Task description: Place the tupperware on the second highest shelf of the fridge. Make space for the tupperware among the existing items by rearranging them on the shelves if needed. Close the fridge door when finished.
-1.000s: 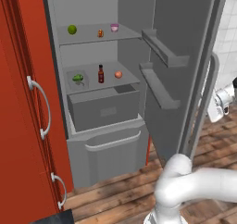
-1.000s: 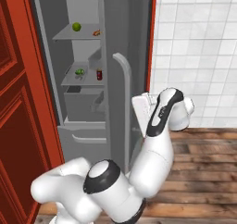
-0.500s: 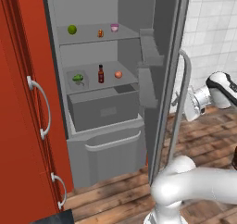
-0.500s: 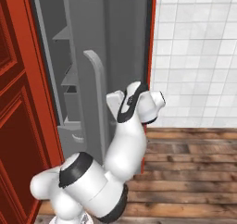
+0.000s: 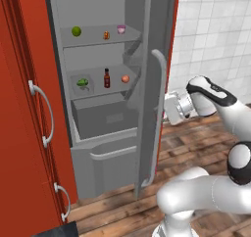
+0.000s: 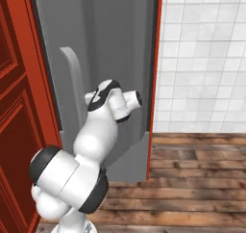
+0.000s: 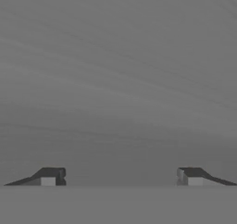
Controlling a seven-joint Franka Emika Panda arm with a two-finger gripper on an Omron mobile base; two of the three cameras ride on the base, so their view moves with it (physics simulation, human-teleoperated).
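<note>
Against the outer face of the half-shut fridge door (image 5: 147, 84), the gripper (image 7: 120, 177) is held spread, grasping nothing.

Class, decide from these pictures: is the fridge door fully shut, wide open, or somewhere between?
Somewhere between: the fridge door stands ajar, its edge leaving the second highest shelf in sight, with the gripper against its flat grey face.

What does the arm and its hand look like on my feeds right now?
The arm is glossy white, built of rounded tubular links with dark grey to black bands and caps at the joints. No cables show. The hand ends in two small dark fingertips, each with a pale grey pad.
</note>
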